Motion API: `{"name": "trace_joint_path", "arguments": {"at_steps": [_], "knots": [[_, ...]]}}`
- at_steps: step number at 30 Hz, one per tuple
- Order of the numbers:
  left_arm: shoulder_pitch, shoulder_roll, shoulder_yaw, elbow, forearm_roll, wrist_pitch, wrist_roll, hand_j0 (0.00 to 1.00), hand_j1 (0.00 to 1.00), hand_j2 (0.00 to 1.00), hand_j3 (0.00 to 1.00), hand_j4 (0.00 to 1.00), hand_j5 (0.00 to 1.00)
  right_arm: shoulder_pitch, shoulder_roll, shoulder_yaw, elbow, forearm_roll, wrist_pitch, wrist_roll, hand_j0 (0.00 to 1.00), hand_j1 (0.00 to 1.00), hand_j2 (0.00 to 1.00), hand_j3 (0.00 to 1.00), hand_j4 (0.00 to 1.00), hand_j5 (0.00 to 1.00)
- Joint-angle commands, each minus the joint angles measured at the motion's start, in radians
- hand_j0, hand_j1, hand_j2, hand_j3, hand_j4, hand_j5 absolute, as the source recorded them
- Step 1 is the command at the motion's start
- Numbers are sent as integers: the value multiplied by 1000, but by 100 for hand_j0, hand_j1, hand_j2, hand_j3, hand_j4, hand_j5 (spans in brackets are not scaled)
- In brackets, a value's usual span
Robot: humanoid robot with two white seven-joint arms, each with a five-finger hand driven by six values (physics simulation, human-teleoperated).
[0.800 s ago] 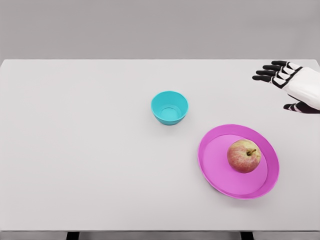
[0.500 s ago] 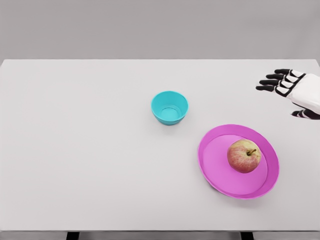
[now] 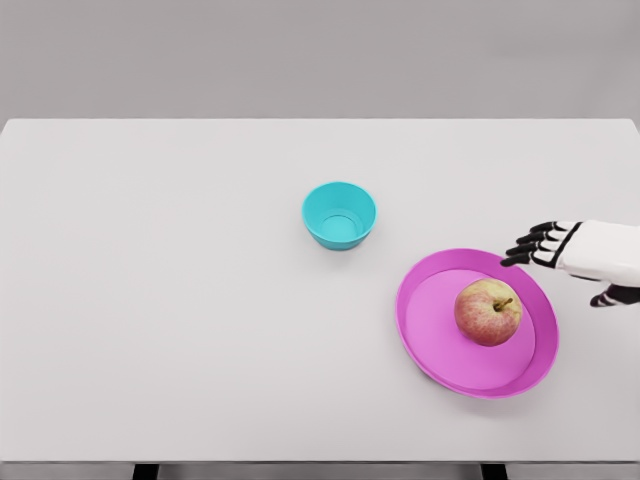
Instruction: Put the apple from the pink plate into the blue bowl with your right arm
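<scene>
So the apple is sitting on the pink plate, a bit right of the plate's middle, stem pointing up and to the right. It's reddish with a yellow-green patch on top. Nothing is touching it.

The right hand comes in from the right edge of the head view and hovers just beside the plate's upper right rim. Its black fingertips reach about to the rim's edge, near the apple but clearly apart from it. The fingers are spread out and relaxed, pointing left, holding nothing. The thumb hangs lower, off to the right, also away from the plate. I can't really tell how high the hand is above the surface from this angle.

The blue bowl (more of a teal really) stands upright up and left of the plate, well apart from it, near the middle of the white surface. Inside it you just see its own bottom.

The plate lies flat in the lower right part of the surface, close to the front edge. The left arm doesn't show anywhere in this view.
</scene>
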Motion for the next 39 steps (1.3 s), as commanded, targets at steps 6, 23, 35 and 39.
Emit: {"name": "trace_joint_path", "arguments": {"at_steps": [6, 23, 35, 39], "knots": [[0, 0, 0, 0, -1, 0, 0, 100, 100, 100, 100, 100, 100, 2, 36, 2, -2, -8, 2, 9, 100, 100, 100, 100, 100, 100], [0, 0, 0, 1, 0, 0, 0, 100, 100, 100, 100, 100, 100, -83, 112, 126, -1, 0, 2, 44, 100, 100, 100, 100, 100, 100], [-2, 0, 0, 0, 0, 0, 0, 100, 100, 100, 100, 100, 100, -147, 128, 226, 1, 2, 2, 45, 100, 100, 100, 100, 100, 100], [-2, 0, 0, 0, 0, 0, 0, 100, 100, 100, 100, 100, 100, -149, 135, 231, 6, 5, 2, 45, 100, 100, 100, 100, 100, 100]]}}
